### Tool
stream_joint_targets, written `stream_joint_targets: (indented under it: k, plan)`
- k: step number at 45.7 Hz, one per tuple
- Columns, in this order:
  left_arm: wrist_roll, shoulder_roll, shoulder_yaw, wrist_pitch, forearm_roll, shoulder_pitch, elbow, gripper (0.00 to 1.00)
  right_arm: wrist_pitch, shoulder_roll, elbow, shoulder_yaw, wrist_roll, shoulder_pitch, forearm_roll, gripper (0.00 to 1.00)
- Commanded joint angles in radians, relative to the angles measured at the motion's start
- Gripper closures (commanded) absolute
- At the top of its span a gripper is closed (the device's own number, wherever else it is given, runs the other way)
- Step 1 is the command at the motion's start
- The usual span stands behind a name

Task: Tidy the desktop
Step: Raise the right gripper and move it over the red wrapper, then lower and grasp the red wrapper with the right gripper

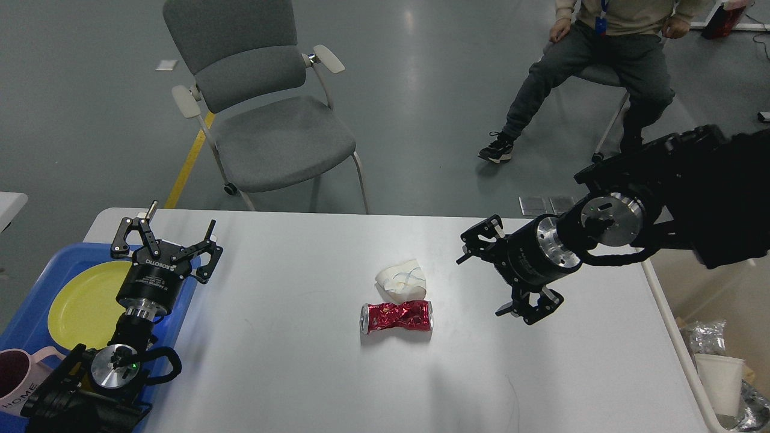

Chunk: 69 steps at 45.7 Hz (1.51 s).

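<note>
Currently the spread, empty right claw (490, 273) faces the crushed can (396, 317) on the desktop (289, 349), lying well below its fingertips, one end toward the claw; the left claw (165, 240), also spread, is farther off.

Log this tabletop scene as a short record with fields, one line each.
surface: white rectangular desktop
litter: crushed red metal can lying on its side; crumpled white paper cup just behind, touching it
left pincer: open, empty, above the blue plastic tray's edge
right pincer: open, empty, to the right of the litter
tray contents: round yellow plate, pink mug
</note>
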Motion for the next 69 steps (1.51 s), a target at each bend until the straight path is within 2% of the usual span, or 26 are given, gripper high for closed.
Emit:
stream_joint_targets:
  k: [1, 8, 12, 28, 39, 55, 69]
  plan:
    - [0.000, 0.000, 0.000, 0.000, 0.000, 0.000, 0.000, 0.04, -0.116, 0.026, -0.051, 0.092, 0.000, -0.122, 0.089, 0.00]
    - [0.000, 0.000, 0.000, 0.000, 0.000, 0.000, 0.000, 0.04, -0.360, 0.029, -0.072, 0.234, 0.001, -0.252, 0.092, 0.00]
    - [0.000, 0.000, 0.000, 0.000, 0.000, 0.000, 0.000, 0.04, -0.415, 0.029, -0.103, 0.304, 0.003, -0.326, 0.087, 0.00]
    - [0.002, 0.000, 0.000, 0.000, 0.000, 0.000, 0.000, 0.04, -0.403, 0.089, -0.374, 0.396, 0.003, -0.545, 0.076, 0.00]
    - [0.000, 0.000, 0.000, 0.000, 0.000, 0.000, 0.000, 0.04, -0.400, 0.132, -0.448, 0.498, -0.002, -0.628, 0.076, 0.00]
    - [0.000, 0.000, 0.000, 0.000, 0.000, 0.000, 0.000, 0.04, -0.333, 0.226, -0.686, 0.603, -0.028, -0.777, 0.050, 0.00]
    - [0.000, 0.000, 0.000, 0.000, 0.000, 0.000, 0.000, 0.04, -0.311, 0.241, -0.763, 0.640, -0.029, -0.818, -0.017, 0.00]
